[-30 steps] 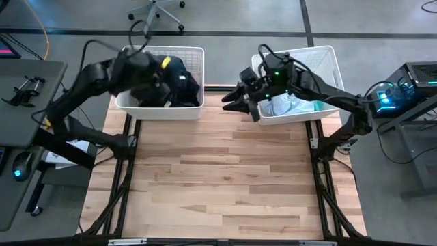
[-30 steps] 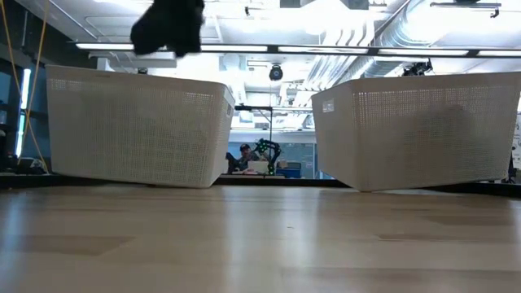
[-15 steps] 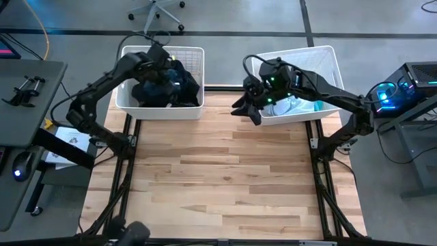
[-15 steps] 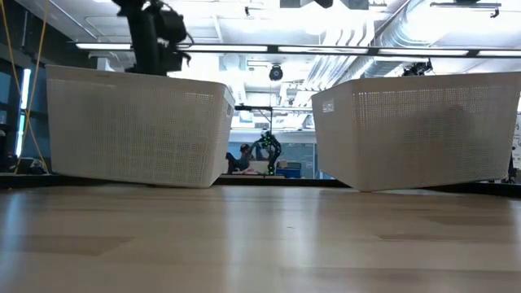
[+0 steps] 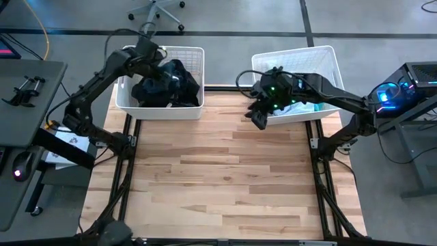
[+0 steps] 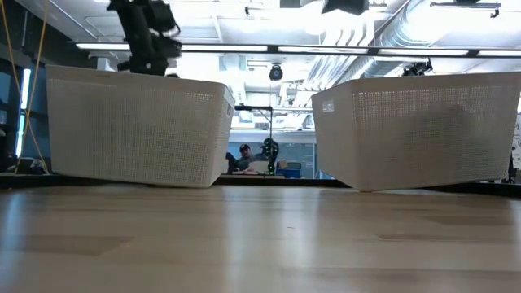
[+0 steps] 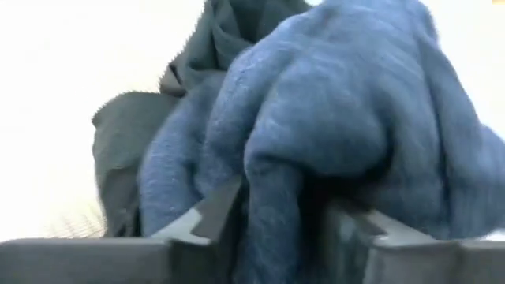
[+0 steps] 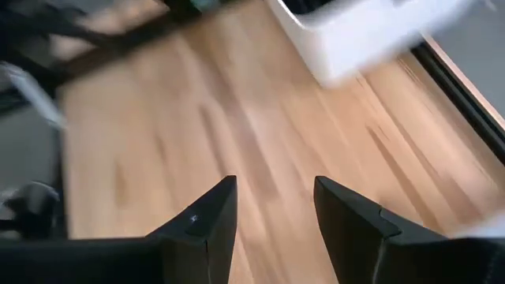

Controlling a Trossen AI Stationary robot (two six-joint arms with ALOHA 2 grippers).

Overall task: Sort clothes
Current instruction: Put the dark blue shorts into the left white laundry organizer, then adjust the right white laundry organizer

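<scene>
From above, the left gripper reaches into the left basket over dark clothes, while the right gripper hangs at the right basket's front wall, above the table. The left wrist view shows fingers parted around a blue fleece garment. The right wrist view shows empty, spread fingers.

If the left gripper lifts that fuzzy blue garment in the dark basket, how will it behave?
The fuzzy blue garment would probably sag and drape, since it lies in soft rumpled folds. Its fleecy nap suggests the left gripper would get a non-slip hold. It may drag the dark grey fabric tangled beside it. It looks light.
</scene>
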